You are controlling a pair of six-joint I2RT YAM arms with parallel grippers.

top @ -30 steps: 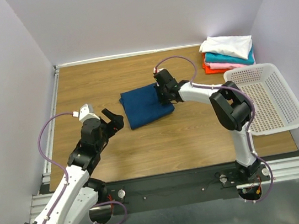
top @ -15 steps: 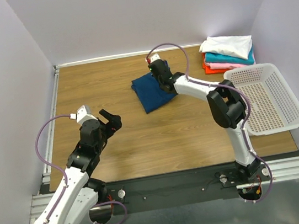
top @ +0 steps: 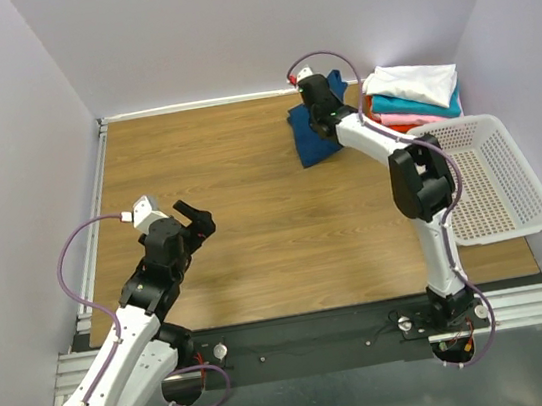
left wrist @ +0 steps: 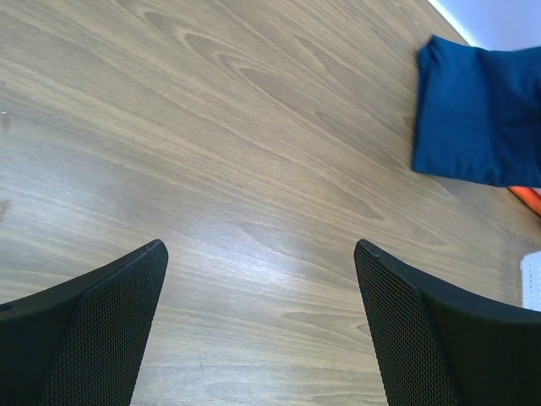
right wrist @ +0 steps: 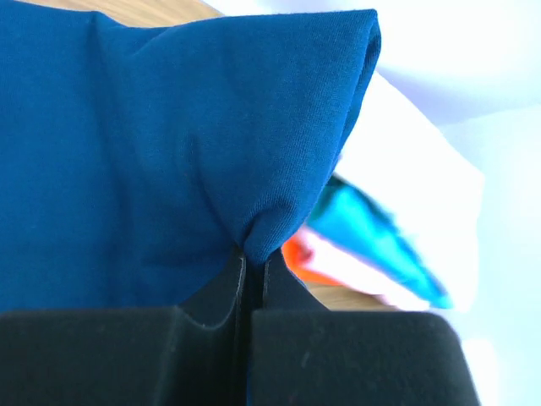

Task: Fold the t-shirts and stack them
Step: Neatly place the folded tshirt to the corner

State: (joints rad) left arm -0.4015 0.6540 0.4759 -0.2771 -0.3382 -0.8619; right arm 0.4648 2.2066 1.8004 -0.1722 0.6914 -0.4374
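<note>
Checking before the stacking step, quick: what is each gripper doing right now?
Left gripper: open, holding nothing.
Right gripper: closed on the navy t-shirt.

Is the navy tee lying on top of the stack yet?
No, the navy tee is pinched in the right gripper, left of the stack, whose top white tee is uncovered.

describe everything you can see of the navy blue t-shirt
The navy blue t-shirt is soft knit cloth, folded into a compact bundle with no print showing. The right gripper is shut on one folded edge, where the cloth puckers into creases. The bundle sits tilted at the far side of the table, just left of the stack of folded t-shirts. Its lower end seems to reach the wood, though contact is hard to tell.
</note>
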